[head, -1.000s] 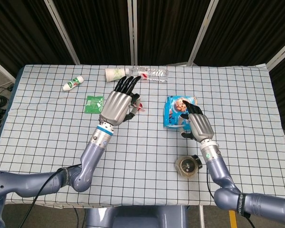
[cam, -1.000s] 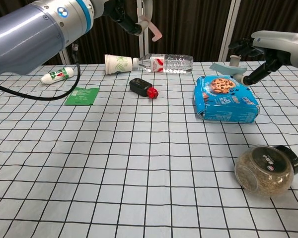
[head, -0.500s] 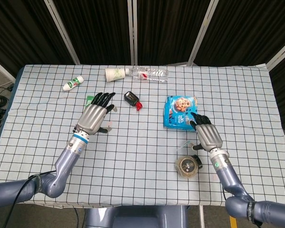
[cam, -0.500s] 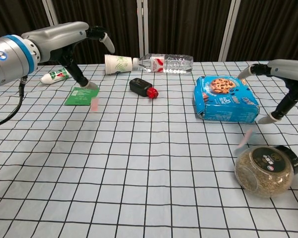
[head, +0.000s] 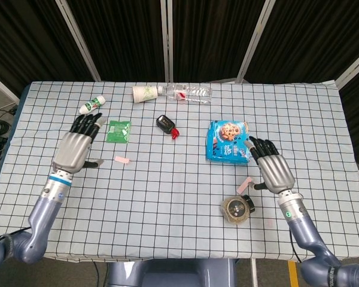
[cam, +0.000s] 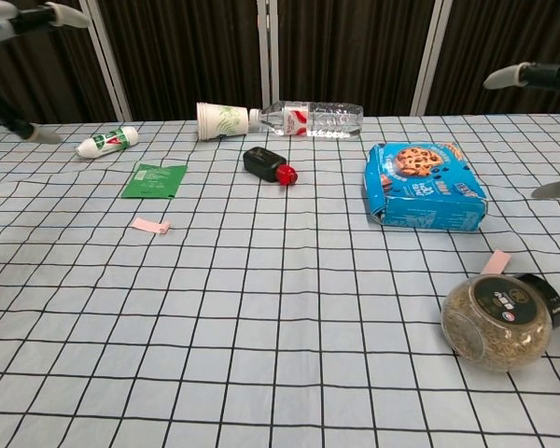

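Note:
My left hand (head: 76,145) hovers open over the table's left side, fingers spread, holding nothing; only its fingertips (cam: 39,13) show in the chest view. Closest to it are a green packet (head: 118,131) and a pink strip (head: 122,159) lying flat on the cloth. On the right side my right hand (head: 273,169) is also open and empty, just right of the blue cookie box (head: 227,141). A second pink strip (head: 245,185) rests beside the lying jar (head: 236,208), below the box.
At the back lie a paper cup (head: 145,93) and a clear water bottle (head: 189,91). A small white bottle (head: 91,104) lies at the back left, and a black bottle with a red cap (head: 166,125) near the middle. A checked cloth (head: 179,239) covers the table.
Both hands have drawn back and outward from the middle of the table. The two pink strips that were in the air now lie on the cloth.

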You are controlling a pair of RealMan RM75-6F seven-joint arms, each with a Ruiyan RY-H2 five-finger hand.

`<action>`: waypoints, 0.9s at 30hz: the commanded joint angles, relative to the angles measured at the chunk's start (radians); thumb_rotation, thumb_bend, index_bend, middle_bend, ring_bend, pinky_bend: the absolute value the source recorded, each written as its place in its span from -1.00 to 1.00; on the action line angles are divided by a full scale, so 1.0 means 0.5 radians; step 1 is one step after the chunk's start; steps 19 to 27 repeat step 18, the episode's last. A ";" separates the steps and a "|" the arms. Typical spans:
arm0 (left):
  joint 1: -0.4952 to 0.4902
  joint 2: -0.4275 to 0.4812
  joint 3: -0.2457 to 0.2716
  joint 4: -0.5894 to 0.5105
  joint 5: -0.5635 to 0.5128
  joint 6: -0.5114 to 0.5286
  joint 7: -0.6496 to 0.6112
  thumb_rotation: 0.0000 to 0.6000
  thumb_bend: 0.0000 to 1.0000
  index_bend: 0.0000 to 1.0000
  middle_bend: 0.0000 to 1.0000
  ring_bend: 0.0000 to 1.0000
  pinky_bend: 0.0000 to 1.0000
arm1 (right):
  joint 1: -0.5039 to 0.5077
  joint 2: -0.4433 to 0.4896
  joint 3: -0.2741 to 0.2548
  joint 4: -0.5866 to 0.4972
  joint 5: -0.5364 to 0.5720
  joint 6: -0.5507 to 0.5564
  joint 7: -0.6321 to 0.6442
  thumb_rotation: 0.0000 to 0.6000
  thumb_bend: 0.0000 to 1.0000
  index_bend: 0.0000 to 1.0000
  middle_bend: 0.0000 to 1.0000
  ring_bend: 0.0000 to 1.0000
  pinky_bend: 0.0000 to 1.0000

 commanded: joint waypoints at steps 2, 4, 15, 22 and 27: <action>0.231 0.164 0.136 -0.089 0.186 0.247 -0.047 1.00 -1.00 -1.00 -1.00 -1.00 -1.00 | -0.204 0.183 -0.147 0.345 -0.515 0.315 0.425 1.00 -1.00 -1.00 -1.00 -1.00 -1.00; 0.316 0.207 0.188 -0.102 0.251 0.336 -0.059 1.00 -1.00 -1.00 -1.00 -1.00 -1.00 | -0.258 0.210 -0.173 0.421 -0.587 0.398 0.517 1.00 -1.00 -1.00 -1.00 -1.00 -1.00; 0.834 0.278 0.514 -0.055 0.519 0.673 -0.239 1.00 -1.00 -1.00 -1.00 -1.00 -1.00 | -0.758 0.323 -0.303 0.400 -0.660 0.901 0.561 1.00 -1.00 -1.00 -1.00 -1.00 -1.00; 0.882 0.269 0.518 -0.037 0.537 0.687 -0.264 1.00 -1.00 -1.00 -1.00 -1.00 -1.00 | -0.801 0.327 -0.300 0.386 -0.665 0.926 0.517 1.00 -1.00 -1.00 -1.00 -1.00 -1.00; 0.882 0.269 0.518 -0.037 0.537 0.687 -0.264 1.00 -1.00 -1.00 -1.00 -1.00 -1.00 | -0.801 0.327 -0.300 0.386 -0.665 0.926 0.517 1.00 -1.00 -1.00 -1.00 -1.00 -1.00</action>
